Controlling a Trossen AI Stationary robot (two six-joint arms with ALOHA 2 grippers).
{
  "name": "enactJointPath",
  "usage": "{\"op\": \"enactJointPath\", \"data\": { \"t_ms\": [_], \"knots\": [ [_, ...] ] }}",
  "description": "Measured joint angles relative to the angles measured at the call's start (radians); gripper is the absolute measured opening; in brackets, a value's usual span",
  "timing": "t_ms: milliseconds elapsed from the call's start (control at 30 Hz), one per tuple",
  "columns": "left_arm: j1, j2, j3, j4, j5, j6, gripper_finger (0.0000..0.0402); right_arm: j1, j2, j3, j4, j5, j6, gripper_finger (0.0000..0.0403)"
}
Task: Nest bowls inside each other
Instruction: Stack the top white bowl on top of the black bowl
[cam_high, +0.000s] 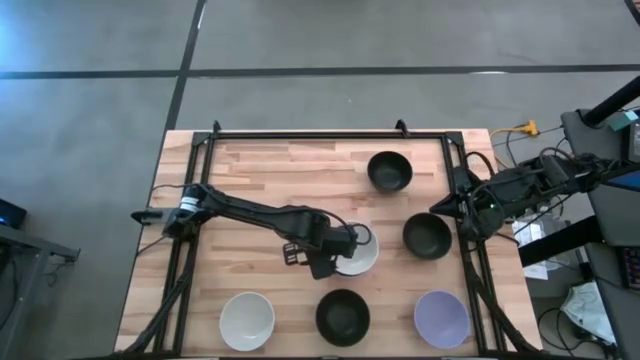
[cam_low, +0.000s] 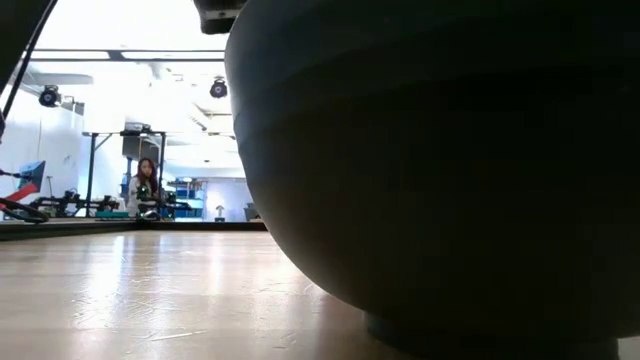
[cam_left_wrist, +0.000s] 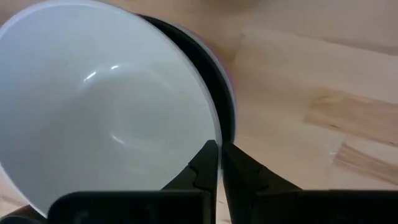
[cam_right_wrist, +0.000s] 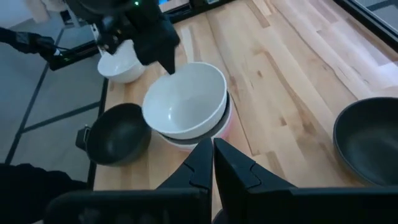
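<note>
The left gripper (cam_high: 352, 243) sits over the middle of the bench (cam_high: 270, 175), its fingers (cam_left_wrist: 208, 163) clenched on the rim of a white bowl (cam_high: 362, 256) — the thin white edge runs down between the 2 dark tips. That bowl tilts inside a stack (cam_right_wrist: 189, 127): a black bowl (cam_left_wrist: 211, 74) shows under it, and a pink rim (cam_right_wrist: 225, 127) shows lowest of all in the right wrist view.

The other bowls stand apart on the wood. 1 black bowl (cam_high: 390, 171) is near the far edge, toward the right. Another black bowl (cam_high: 427, 236) is close to the right edge, level with the stack. Along the near edge stand 3 — a second white bowl (cam_high: 247, 320) toward the left, a black bowl (cam_high: 343, 316) in the middle, and a lavender bowl (cam_high: 441, 319) near the right corner. In the low view that middle black bowl fills most of the frame, and a person (cam_low: 146, 188) shows far off in the room behind.

The right gripper (cam_high: 438, 207) waits at the right edge of the bench, fingers (cam_right_wrist: 202, 163) pressed together on nothing.
</note>
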Motion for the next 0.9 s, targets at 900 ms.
{"op": "enactJointPath", "data": {
  "t_ms": [900],
  "knots": [
    [0.014, 0.000, -0.088, 0.074, 0.003, -0.080, 0.0019, 0.000, -0.006, -0.001, 0.002, 0.000, 0.045, 0.0009]
  ]
}}
